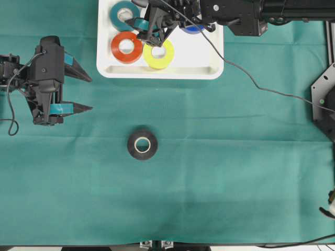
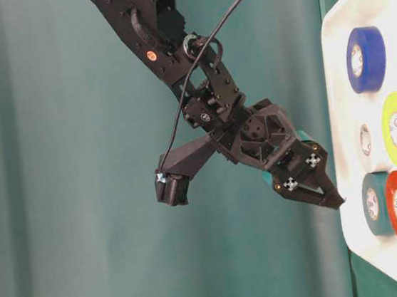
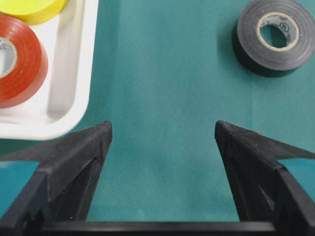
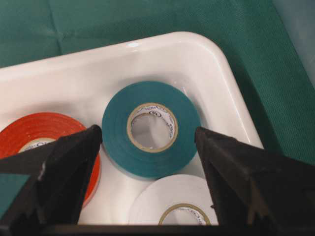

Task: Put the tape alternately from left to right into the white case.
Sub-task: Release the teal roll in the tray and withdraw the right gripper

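Note:
The white case (image 1: 204,57) lies at the top centre of the overhead view and holds teal (image 1: 121,14), red (image 1: 126,47), yellow (image 1: 158,54) and blue (image 1: 192,30) tape. My right gripper (image 1: 152,34) hovers over it, open and empty. In its wrist view a white roll (image 4: 172,206) lies flat in the case below the spread jaws, with the teal roll (image 4: 150,128) just beyond the tips. A black roll (image 1: 142,145) lies flat on the cloth, alone. My left gripper (image 1: 90,94) is open and empty at the left, well short of the black roll (image 3: 275,35).
Green cloth (image 1: 235,172) covers the table. The right arm's black cable (image 1: 251,78) trails over it towards a metal frame (image 1: 324,99) at the right edge. The case's near corner (image 3: 74,98) sits just ahead of my left gripper's left finger.

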Tool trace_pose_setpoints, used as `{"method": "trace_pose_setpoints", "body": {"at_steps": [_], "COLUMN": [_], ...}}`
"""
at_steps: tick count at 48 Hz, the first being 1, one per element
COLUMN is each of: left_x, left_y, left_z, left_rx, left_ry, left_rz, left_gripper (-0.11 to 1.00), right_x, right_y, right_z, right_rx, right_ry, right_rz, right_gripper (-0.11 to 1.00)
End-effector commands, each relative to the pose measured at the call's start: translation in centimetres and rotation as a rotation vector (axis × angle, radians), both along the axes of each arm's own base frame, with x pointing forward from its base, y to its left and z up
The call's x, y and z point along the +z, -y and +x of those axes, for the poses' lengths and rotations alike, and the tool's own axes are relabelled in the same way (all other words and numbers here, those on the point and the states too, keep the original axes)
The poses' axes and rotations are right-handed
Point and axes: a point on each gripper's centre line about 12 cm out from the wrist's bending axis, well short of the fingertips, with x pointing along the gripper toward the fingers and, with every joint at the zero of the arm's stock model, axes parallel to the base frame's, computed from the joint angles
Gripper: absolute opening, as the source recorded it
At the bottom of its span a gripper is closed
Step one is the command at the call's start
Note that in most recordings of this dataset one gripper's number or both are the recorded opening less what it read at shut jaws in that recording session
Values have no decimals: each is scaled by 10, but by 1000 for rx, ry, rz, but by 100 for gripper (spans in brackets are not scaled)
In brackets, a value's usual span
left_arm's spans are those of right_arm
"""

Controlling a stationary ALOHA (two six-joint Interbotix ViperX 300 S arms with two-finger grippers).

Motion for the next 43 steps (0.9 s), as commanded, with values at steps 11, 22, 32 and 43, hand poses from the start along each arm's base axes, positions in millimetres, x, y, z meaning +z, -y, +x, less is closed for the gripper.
{"method": "trace_pose_setpoints", "body": {"at_steps": [11, 22, 32, 43], "left_x": [6, 6, 5, 6], "left_y": [1, 1, 1, 1], "left_z": [4, 4, 4, 4], "left_rx": [-3, -2, -4, -3], "left_ry": [21, 21, 20, 23], "left_rz": [0, -1, 2, 0], "left_gripper": [86, 86, 86, 86], "right_x": [22, 30, 36, 39], "right_y": [-8, -32, -62, -91], "right_z": [-2, -16, -30, -43], "right_rx": [15, 55, 108, 163], "right_ry": [41, 42, 39, 32], "right_rz": [-13, -8, -4, 0], "right_gripper": [83, 83, 83, 83]}}
